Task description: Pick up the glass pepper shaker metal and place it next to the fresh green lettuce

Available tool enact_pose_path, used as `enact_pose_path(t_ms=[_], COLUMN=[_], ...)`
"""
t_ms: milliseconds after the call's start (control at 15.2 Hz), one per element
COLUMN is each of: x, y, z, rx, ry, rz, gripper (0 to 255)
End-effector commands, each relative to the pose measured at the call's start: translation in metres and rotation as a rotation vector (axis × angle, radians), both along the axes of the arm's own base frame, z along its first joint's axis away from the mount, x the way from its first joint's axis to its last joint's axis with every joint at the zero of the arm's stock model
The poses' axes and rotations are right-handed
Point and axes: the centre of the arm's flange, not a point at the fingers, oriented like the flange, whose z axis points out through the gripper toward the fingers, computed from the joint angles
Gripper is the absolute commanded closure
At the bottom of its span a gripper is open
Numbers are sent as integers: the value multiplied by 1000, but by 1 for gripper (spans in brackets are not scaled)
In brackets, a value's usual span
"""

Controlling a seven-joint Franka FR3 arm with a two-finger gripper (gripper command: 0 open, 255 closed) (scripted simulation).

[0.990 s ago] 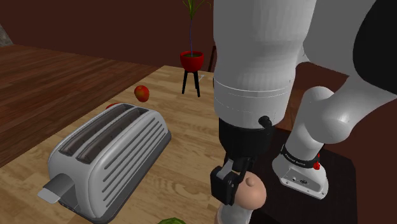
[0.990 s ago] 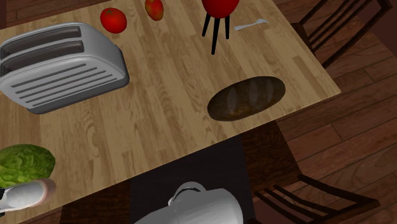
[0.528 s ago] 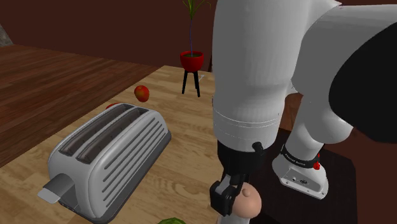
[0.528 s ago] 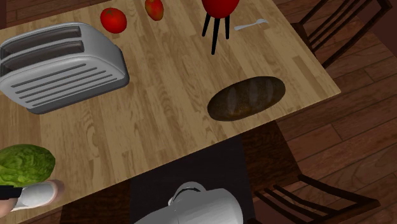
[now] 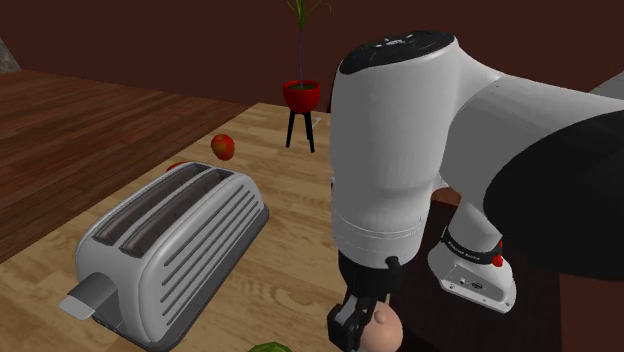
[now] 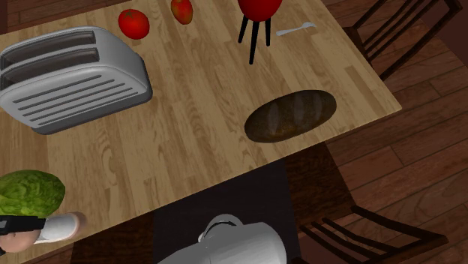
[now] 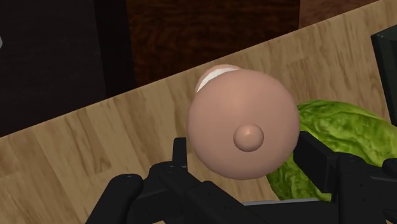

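Observation:
The pepper shaker (image 7: 242, 124) has a tan domed cap and a pale body, and it sits clasped between my two black fingers (image 7: 181, 159). My gripper (image 5: 358, 325) is shut on it low over the table's near edge, under the big white arm. In the second exterior view the shaker (image 6: 61, 226) lies sideways in the gripper (image 6: 19, 223), just below the green lettuce (image 6: 28, 192). The lettuce (image 7: 334, 143) shows right behind the shaker in the wrist view, and its top (image 5: 268, 348) peeks in at the shoulder view's bottom edge.
A silver toaster (image 5: 170, 245) stands on the wooden table (image 6: 195, 142). Two red fruits (image 6: 133, 22) and a red plant pot on black legs (image 6: 259, 9) are at the far side. A dark bread loaf (image 6: 291, 115) and a fork (image 6: 295, 30) lie nearby. Chairs (image 6: 390, 30) stand around.
The gripper has sunk lower with the shaker. In the second exterior view the shaker slid a little to the right, staying just below the lettuce. The arm's upper link swung into the shoulder view.

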Motion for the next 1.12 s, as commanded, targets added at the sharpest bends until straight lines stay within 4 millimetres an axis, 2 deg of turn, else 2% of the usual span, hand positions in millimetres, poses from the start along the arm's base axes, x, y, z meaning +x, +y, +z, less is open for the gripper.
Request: enact_pose_path(t_ms=[0, 330, 858, 924, 1056], x=[0, 0, 0, 0, 0], y=[0, 0, 0, 0, 0], z=[-11, -36, -36, -36, -36], rx=[1, 1, 1, 1, 1], ry=[0, 0, 0, 0, 0], rz=[0, 0, 0, 0, 0], gripper=[255, 255, 255, 0, 0])
